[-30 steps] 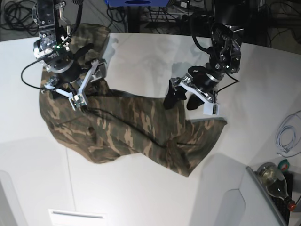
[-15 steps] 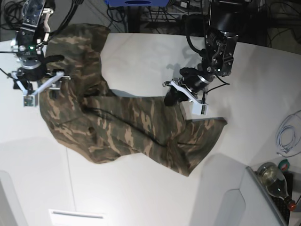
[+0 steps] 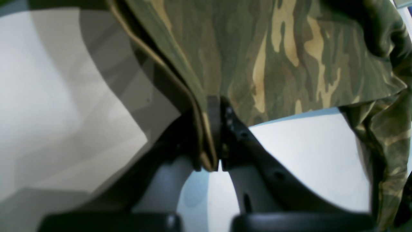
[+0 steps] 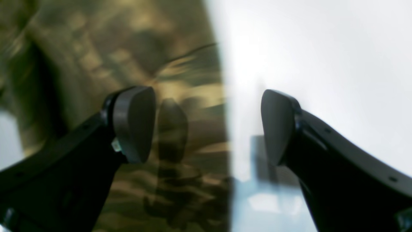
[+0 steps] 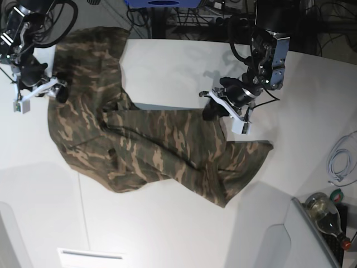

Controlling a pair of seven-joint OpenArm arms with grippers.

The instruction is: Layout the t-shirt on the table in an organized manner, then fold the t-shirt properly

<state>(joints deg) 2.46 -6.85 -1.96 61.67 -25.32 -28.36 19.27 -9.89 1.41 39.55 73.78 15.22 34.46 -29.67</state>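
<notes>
The camouflage t-shirt (image 5: 150, 145) lies crumpled across the white table (image 5: 167, 61), with one part reaching up to the far edge at the left. My left gripper (image 5: 216, 109) is shut on the shirt's upper edge near the middle. In the left wrist view its fingers (image 3: 214, 106) pinch a tan-hemmed fold of the t-shirt (image 3: 273, 58) above the table (image 3: 305, 154). My right gripper (image 5: 38, 95) stands open at the shirt's left edge. In the blurred right wrist view it (image 4: 206, 122) holds nothing, with the t-shirt (image 4: 180, 74) under one finger and the table (image 4: 322, 48) under the other.
A white cable (image 5: 341, 162) lies at the table's right edge and a bottle (image 5: 326, 215) stands at the lower right. A white raised panel (image 5: 268, 245) sits at the front right. Dark cables and a blue object (image 5: 162, 3) are behind the table.
My left gripper has shut on the shirt's upper edge. My right arm has swung left, off the cloth to the shirt's left edge, with its fingers spread wider.
</notes>
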